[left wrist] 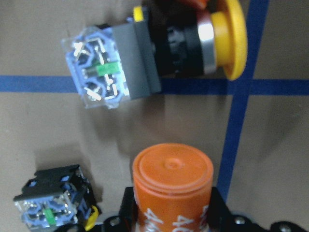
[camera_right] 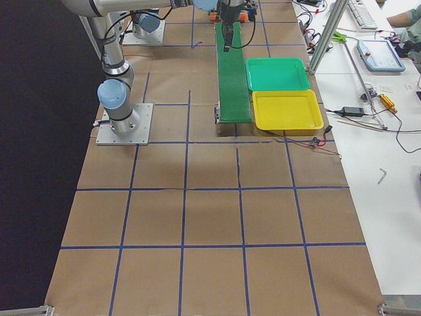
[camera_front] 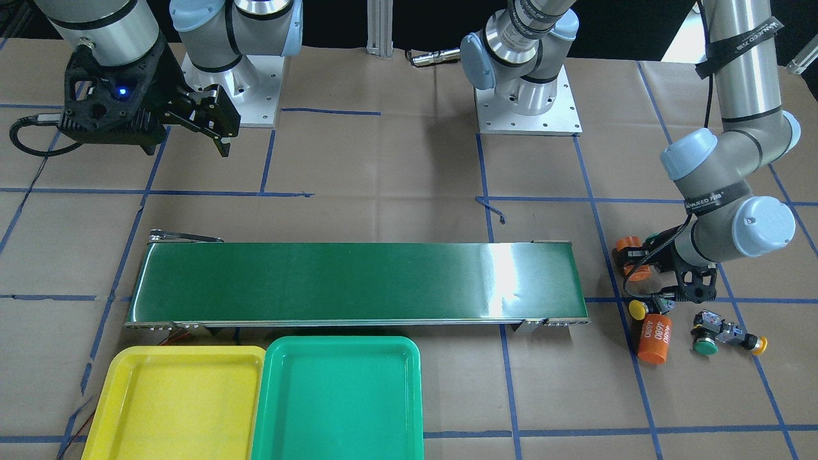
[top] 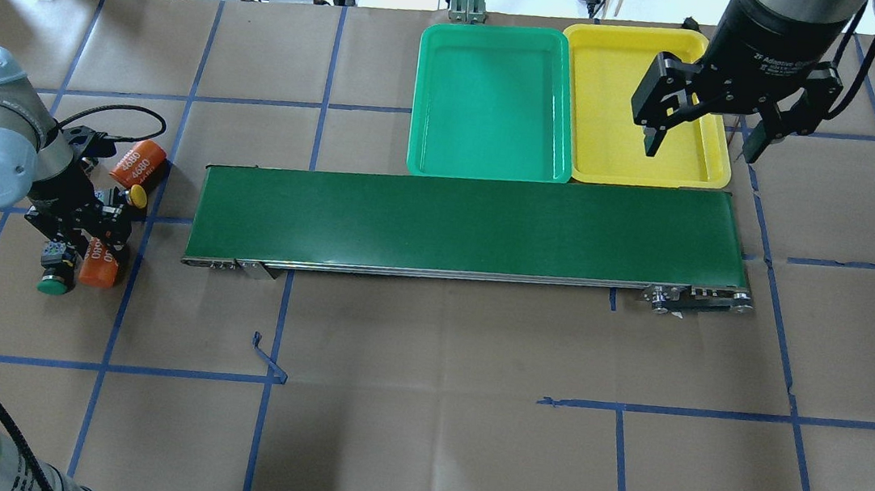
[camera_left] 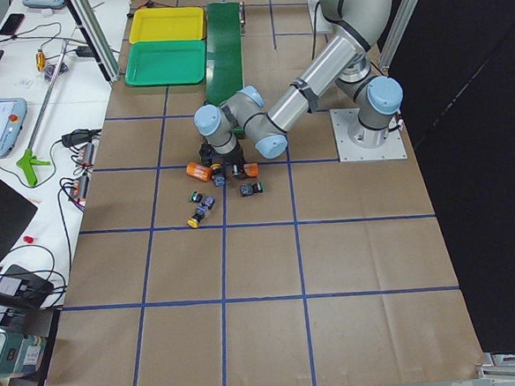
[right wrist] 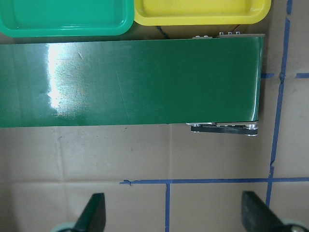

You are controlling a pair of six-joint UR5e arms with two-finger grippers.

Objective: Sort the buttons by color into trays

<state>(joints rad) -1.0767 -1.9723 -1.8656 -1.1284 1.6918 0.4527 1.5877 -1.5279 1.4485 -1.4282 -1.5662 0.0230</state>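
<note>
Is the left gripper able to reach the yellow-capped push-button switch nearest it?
Probably yes: the yellow-capped push-button switch lies close to the left gripper, though an orange cylinder lying right there crowds the approach.

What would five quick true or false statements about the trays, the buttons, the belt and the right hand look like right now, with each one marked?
1. The yellow tray and the green tray are both empty. True.
2. The right hand is shut on a green button. False: it is open and holds nothing.
3. A button lies on the conveyor belt. False: the belt is bare.
4. A green-capped button lies on the table beside an orange cylinder. True.
5. The two trays sit at opposite ends of the belt. False: they sit side by side along one long edge, toward the same end.
</note>
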